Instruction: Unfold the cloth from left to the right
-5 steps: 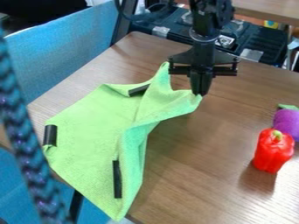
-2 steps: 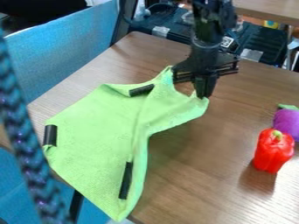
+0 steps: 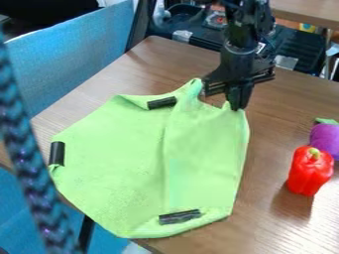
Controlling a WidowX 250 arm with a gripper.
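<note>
Newly widened cloth (image 3: 112,158): its right part has swung out — the narrow fold seen before is now a broad panel, its upper right corner still held up off the surface (image 3: 285,119).
Lower black strip (image 3: 179,217): turned from steep to almost level, carried right with the bottom edge.
Tool (image 3: 237,107): slightly farther right than before, fingers closed together on the cloth's upper right corner.
Unfolding: mostly done, I judge; a short pull right and a low release should settle the corner.
Upper edge: puckered between the tool and the upper black strip (image 3: 161,102), rising to a small peak — an early release could leave that wrinkle.
Fabric: green, soft-looking and thin, with a faint lengthwise crease and a rounded, uneven outline.
Left black strip (image 3: 57,153): short, upright, at the cloth's left edge.
Red pepper (image 3: 310,171): glossy and lobed, well apart from the cloth, beside a rounded purple toy (image 3: 325,139).
</note>
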